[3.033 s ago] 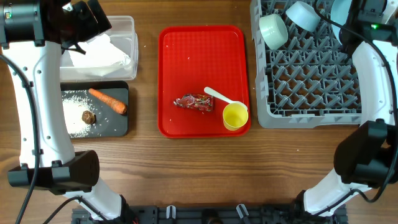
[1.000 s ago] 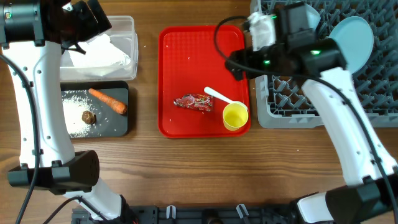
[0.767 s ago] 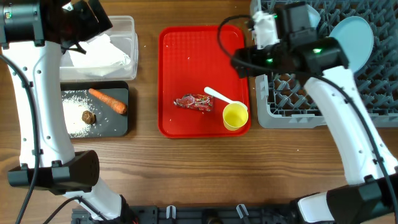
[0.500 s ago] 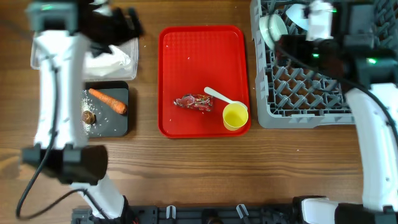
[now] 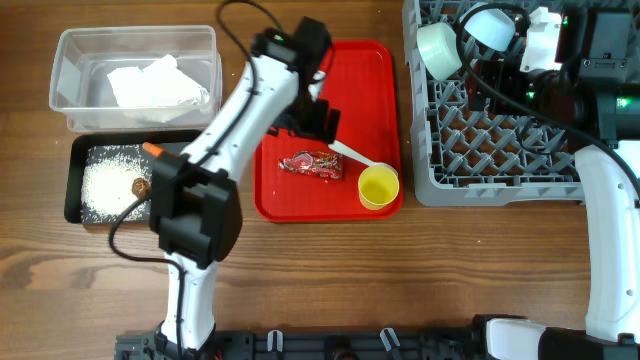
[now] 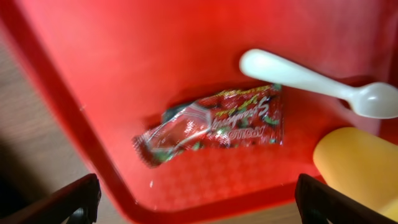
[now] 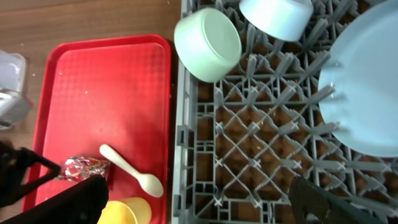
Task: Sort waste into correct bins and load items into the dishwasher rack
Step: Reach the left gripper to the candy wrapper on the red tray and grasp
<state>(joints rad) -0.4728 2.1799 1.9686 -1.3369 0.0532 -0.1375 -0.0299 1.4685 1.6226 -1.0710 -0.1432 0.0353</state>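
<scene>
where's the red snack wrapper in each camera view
Overhead: snack wrapper low on the red tray, just left of the white spoon.
Left wrist: snack wrapper at centre, below the white spoon.
Right wrist: snack wrapper lower left, by the white spoon handle.
Shared landmark: the white spoon.

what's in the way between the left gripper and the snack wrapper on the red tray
Nothing visible. The left gripper hangs open over the snack wrapper, which lies bare on the red tray. The white spoon lies close beside one end and the yellow cup farther off; neither covers it.
</scene>
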